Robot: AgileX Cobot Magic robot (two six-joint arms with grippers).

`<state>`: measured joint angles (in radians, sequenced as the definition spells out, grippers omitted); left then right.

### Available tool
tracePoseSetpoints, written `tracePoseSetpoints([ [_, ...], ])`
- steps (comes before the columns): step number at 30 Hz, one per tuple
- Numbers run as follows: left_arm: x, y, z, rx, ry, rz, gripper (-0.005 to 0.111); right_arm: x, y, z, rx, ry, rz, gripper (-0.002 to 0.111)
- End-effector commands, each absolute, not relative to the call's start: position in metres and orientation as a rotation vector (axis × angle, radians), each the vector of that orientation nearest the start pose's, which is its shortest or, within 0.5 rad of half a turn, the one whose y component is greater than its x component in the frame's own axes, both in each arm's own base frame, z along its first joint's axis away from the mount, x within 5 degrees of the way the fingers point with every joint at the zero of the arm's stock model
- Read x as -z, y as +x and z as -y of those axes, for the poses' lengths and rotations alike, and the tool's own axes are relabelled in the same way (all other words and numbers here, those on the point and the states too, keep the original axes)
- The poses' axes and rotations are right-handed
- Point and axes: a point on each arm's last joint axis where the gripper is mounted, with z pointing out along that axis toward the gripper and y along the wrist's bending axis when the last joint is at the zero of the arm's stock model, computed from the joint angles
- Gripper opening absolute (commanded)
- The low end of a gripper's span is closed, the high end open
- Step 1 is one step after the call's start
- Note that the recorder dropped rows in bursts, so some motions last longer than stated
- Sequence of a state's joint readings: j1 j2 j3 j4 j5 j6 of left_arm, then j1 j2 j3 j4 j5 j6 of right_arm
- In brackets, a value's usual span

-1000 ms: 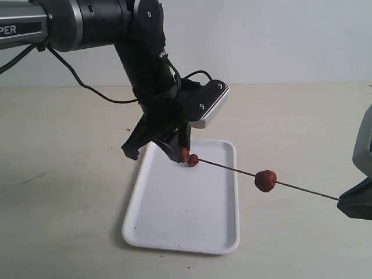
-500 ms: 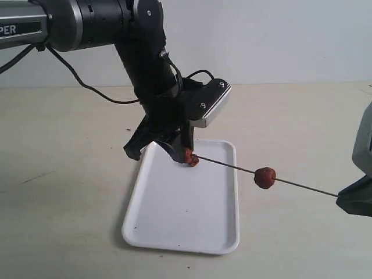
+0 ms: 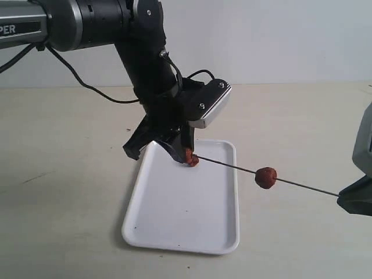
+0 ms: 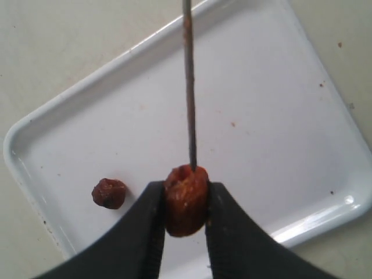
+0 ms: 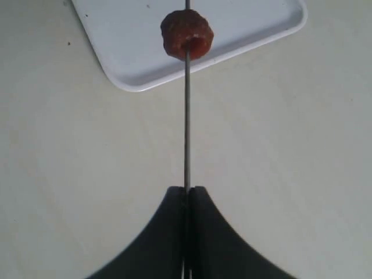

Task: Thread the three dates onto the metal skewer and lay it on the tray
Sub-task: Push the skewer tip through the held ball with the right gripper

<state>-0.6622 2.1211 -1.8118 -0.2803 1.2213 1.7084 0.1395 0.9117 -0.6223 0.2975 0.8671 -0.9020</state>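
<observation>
Left gripper [image 3: 187, 156]: clamped on one date [image 4: 186, 200], a black finger [image 4: 145, 232] pressed to each side; hangs above the tray [image 3: 174, 232], over its far end in the exterior view.
Right gripper [image 5: 187, 195]: jaws pressed together on the butt of the metal skewer [image 5: 186, 116]; it sits well clear of the tray, out past the long side on the right arm's side.
Held date: reddish-brown, wrinkled, stood on end between the fingers, pale dimple in the end face turned toward the skewer. It is raised off the tray floor.
Skewer tip: meets that dimple in the left wrist view. How far in it goes, cannot tell.
Threaded date [image 3: 265, 177]: already on the rod, about midway along its visible length, in the air just outside the tray's long rim.
Loose date [image 4: 109, 193]: lies on the tray floor near one rim, close to a corner, apart from the left gripper's fingers.
Metal skewer, run: thin dark rod, straight, running from the right gripper down across the tray's long rim to the held date. It slopes slightly, its low end at the held date, and is clear of the tray all along.
Tray: white, rounded corners, low rim, a few dark specks. It lies flat on the table [image 3: 70, 203].
Table: pale beige, bare around the tray.
Left arm [image 3: 145, 52]: black, comes down over the tray's far end, with a cable [image 3: 87, 87] trailing behind it.
</observation>
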Motion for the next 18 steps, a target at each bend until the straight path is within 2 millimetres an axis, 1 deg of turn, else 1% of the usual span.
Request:
tracePoseSetpoints([
  [1,-0.2289,0.3324,0.2896,-0.312,-3.098,1.386,0.026,-0.2611,0.1509,-0.0402,-0.071,-1.132,-2.317,0.0],
  [8,-0.2289,0.3323,0.2898,-0.315,-3.102,1.38,0.026,-0.2551,0.1595,-0.0415,-0.084,-1.122,-2.337,0.0],
  [12,-0.2289,0.3323,0.2898,-0.314,-3.104,1.377,0.026,-0.2553,0.1599,-0.0415,-0.082,-1.12,-2.334,0.0],
  [18,-0.2289,0.3323,0.2898,-0.314,-3.104,1.377,0.026,-0.2597,0.1547,-0.0411,-0.077,-1.119,-2.315,0.0],
])
